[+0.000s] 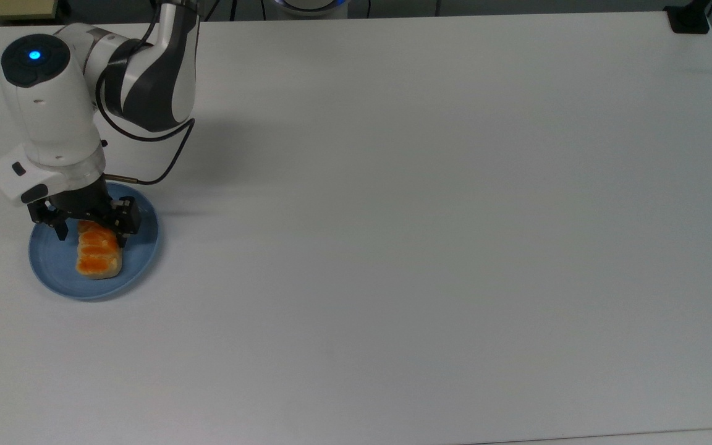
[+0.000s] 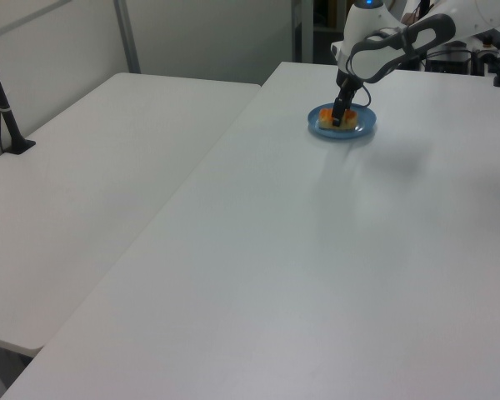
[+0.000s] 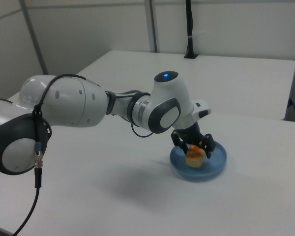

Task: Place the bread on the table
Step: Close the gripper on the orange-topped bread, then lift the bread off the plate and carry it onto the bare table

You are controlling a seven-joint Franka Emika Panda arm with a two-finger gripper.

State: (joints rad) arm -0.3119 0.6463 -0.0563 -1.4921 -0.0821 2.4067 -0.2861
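Bread [image 1: 97,258] lying on blue plate [image 1: 139,247] near the surface's [image 1: 430,235] left edge in the top view. Gripper [image 1: 89,237] spread wide, straddling one end of the loaf, nothing clamped. Grasp step in hand, likely; next, closing gently, lifting, setting down on bare surface.
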